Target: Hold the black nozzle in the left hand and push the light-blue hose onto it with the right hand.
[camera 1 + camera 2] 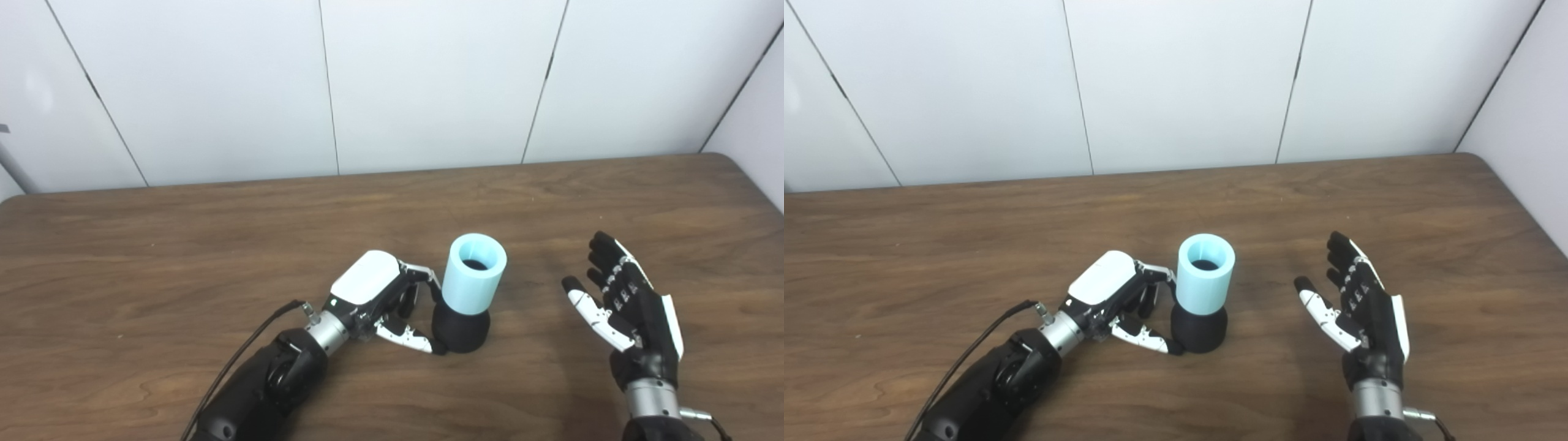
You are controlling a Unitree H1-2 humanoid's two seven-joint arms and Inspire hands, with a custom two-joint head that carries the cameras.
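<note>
Two hands — left hand (380,300) w/ fingers round black nozzle (460,331) under light-blue hose (474,275), right hand (625,306) splayed, empty

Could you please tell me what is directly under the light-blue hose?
The black nozzle stands upright on the table under the light-blue hose. Its upper end is hidden inside the hose.

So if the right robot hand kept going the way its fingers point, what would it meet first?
Probably nothing: the right robot hand points up and away over bare table, with the light-blue hose off to its left.
</note>
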